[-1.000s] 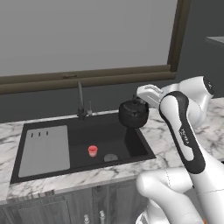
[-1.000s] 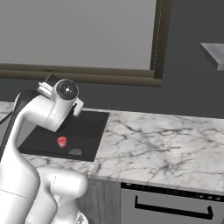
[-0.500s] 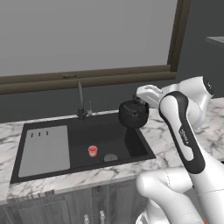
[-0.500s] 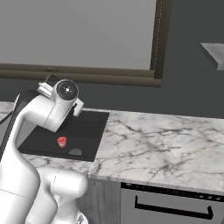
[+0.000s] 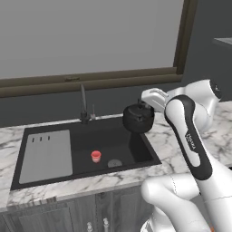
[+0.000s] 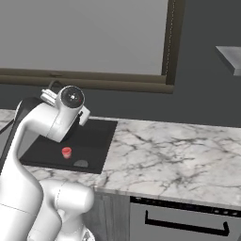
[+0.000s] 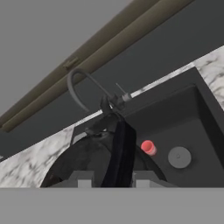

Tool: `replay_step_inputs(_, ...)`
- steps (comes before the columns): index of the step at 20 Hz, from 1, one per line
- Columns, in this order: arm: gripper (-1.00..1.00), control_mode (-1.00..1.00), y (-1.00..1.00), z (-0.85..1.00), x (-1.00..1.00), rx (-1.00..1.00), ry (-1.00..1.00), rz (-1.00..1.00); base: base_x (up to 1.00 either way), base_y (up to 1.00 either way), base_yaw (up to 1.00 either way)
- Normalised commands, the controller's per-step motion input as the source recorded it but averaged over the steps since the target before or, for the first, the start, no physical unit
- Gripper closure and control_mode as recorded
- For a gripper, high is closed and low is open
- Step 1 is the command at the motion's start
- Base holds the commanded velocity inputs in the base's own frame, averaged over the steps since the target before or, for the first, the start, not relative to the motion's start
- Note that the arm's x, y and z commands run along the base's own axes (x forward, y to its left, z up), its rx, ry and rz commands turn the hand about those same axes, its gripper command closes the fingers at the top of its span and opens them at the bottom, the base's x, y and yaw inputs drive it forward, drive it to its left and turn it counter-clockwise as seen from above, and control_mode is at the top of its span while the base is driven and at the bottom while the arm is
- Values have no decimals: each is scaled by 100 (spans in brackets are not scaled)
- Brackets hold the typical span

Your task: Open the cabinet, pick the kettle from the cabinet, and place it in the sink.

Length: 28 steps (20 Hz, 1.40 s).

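Your fingers (image 7: 112, 180) sit narrow, clamped on the arched handle of the kettle (image 5: 138, 118). It's a squat, round, matte-black body w/ a short spout, hanging in the air over the right rear corner of the sink (image 5: 131, 147). The sink is a black rectangular basin sunk in a marble-veined bench (image 5: 170, 136), w/ a grey drainboard (image 5: 47, 155) at left, a round drain (image 5: 114, 163), a thin curved faucet (image 5: 83, 103) and a tiny red cup (image 5: 95, 156) on its floor.

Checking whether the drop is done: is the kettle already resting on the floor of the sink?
No. In the left base view the kettle hangs from the gripper, above the right rim of the sink.
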Motion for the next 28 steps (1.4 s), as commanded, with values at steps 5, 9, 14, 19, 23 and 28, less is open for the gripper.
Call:
replay_step_inputs(5, 100, -100, -6, -2, 2, 1, 3, 0, 0, 0, 0)
replay_step_inputs(9, 100, -100, -12, -1, 9, 2, 7, 0, 0, 0, 0)
replay_step_inputs(14, 100, -100, -14, 0, 13, 3, 13, 1, 0, 0, 0)
replay_step_inputs(19, 100, -100, -12, -6, 11, 4, 8, 8, 0, 0, 0)
replay_step_inputs(23, 100, -100, -4, -12, 15, 0, 0, 12, 0, 0, 0)
replay_step_inputs(28, 100, -100, 0, -15, 15, 0, 0, 16, 0, 0, 0)
